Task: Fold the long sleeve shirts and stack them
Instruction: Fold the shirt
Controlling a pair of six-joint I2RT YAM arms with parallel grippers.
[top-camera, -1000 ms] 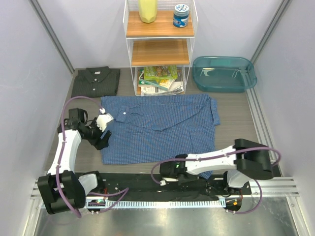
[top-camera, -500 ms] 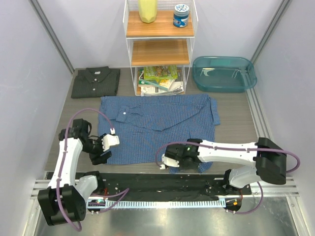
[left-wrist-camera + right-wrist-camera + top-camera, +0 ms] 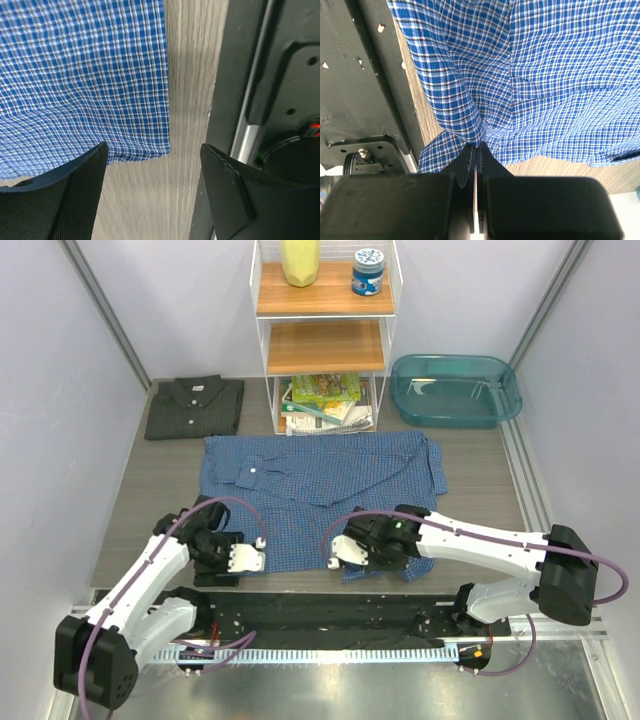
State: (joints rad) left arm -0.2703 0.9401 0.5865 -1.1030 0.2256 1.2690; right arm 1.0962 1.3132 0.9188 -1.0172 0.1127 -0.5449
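Note:
The blue checked shirt lies spread out mid-table, collar to the right. The dark grey shirt lies folded at the back left. My right gripper is shut on the blue shirt's near hem, which bunches at its tips in the right wrist view, with the cloth stretching away. My left gripper is open and empty above the wood, just off the shirt's near-left corner. In the left wrist view that gripper straddles bare table below the shirt's corner.
A white wire shelf stands at the back with a yellow object and a blue jar on top and magazines below. A teal plastic tub sits back right. The black base strip runs along the near edge.
My left arm swung from the shirt's left edge round to its near-left corner. My right gripper moved away from the near edge, carrying the pinched hem with it.

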